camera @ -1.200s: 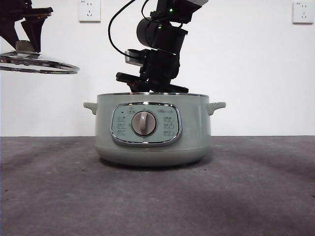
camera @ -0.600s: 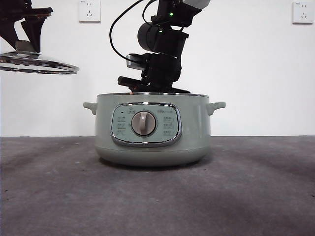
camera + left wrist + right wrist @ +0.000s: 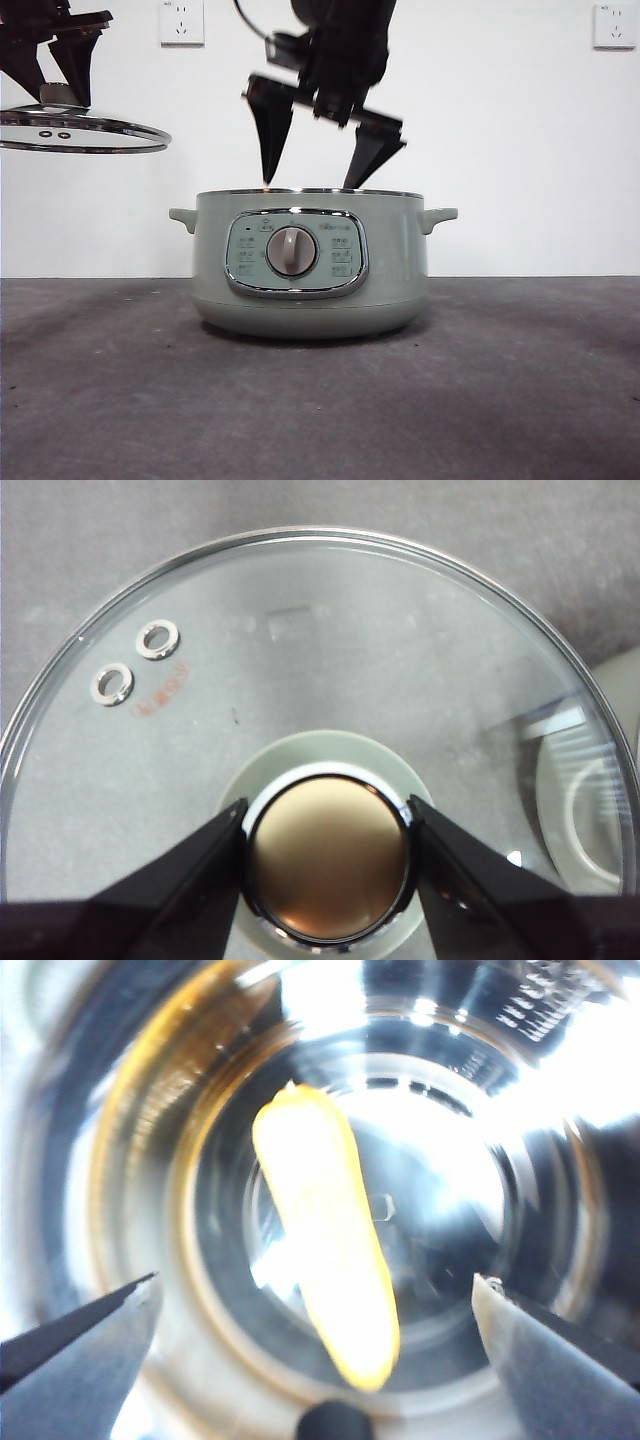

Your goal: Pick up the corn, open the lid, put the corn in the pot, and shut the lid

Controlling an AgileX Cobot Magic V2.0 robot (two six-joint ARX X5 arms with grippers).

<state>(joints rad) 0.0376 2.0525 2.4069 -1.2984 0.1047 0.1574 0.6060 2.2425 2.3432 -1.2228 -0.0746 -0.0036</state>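
Right gripper [image 3: 307, 186] is seen just above the rim of the sage-green pot [image 3: 310, 262], its two black jaws spread wide and nothing held between them. Down in the right wrist view, the corn [image 3: 325, 1272] is found lying on the shiny metal floor of the pot's bowl, well clear of both jaws, so the drop is judged to be done. Over on the other side, the left gripper [image 3: 328, 855] is clamped on the knob [image 3: 330, 858] of the glass lid [image 3: 80, 133], which is held roughly level in the air, off to one side of the pot and higher than its rim. The two small steam holes [image 3: 135, 660] are shown plainly through the glass. What remains, by the look of things, is the closing. For that, the right arm would need to be lifted clear of the opening, and the lid would have to be carried across, centred over the rim and lowered flat until its metal edge is seated all the way round.
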